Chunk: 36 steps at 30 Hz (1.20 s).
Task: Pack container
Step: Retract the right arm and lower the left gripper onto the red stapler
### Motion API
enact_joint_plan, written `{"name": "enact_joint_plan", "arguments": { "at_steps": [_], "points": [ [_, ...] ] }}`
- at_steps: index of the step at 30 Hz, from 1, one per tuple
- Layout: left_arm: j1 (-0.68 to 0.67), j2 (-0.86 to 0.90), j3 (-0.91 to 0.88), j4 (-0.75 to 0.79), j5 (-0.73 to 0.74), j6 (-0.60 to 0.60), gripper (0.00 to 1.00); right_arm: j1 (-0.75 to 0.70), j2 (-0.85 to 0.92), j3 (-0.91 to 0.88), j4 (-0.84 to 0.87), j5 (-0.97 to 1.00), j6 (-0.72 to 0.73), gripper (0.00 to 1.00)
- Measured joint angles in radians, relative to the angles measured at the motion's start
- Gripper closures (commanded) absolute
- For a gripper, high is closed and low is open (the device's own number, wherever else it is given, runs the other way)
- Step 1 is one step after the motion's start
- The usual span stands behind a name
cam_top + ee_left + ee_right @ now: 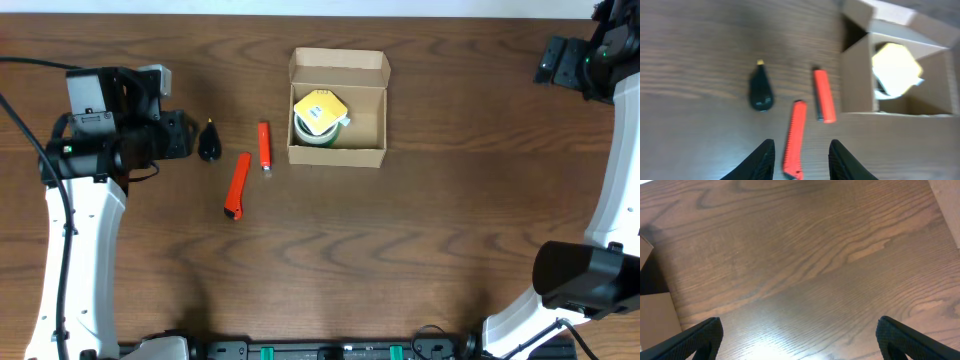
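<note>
Box (337, 156): found open at the upper middle of the overhead view, so things can be put in.
Left fingers (765, 159): held a bit apart over the red stick (795, 137), nothing gripped.
Right fingers (697, 339): spread wide, empty.

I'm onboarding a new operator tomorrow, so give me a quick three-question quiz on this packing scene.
1. True or false: the box is closed.
2. Fill in: the yellow-topped roll sits inside the ____.
3. Which lies nearest the left end effector? A. box B. black fob C. roll
Key: 1 false; 2 box; 3 B.
</note>
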Motion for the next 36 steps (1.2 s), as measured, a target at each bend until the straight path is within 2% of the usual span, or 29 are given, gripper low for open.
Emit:
{"name": "enact_joint_plan", "arguments": {
  "at_steps": [3,5,10,13,18,28,36],
  "points": [
    [-0.013,0.025,0.024,-0.049,-0.076,-0.006,0.55,0.000,0.000,0.000,0.000,-0.001,0.000,0.01],
    [-0.021,0.074,0.072,-0.115,-0.106,-0.005,0.53,0.000,0.000,0.000,0.000,-0.001,0.000,0.01],
    [-0.065,0.303,0.286,-0.305,-0.179,0.027,0.44,0.000,0.000,0.000,0.000,-0.003,0.000,0.01],
    [-0.111,0.427,0.414,-0.343,-0.200,0.047,0.41,0.000,0.000,0.000,0.000,-0.003,0.000,0.01],
    [-0.188,0.547,0.525,-0.351,-0.216,0.064,0.42,0.000,0.000,0.000,0.000,-0.003,0.000,0.01],
    [-0.300,0.739,0.530,-0.314,-0.229,0.053,0.50,0.000,0.000,0.000,0.000,-0.003,0.000,0.01],
    [-0.356,0.790,0.530,-0.243,-0.233,-0.010,0.50,0.000,0.000,0.000,0.000,-0.003,0.000,0.01]
  ]
}}
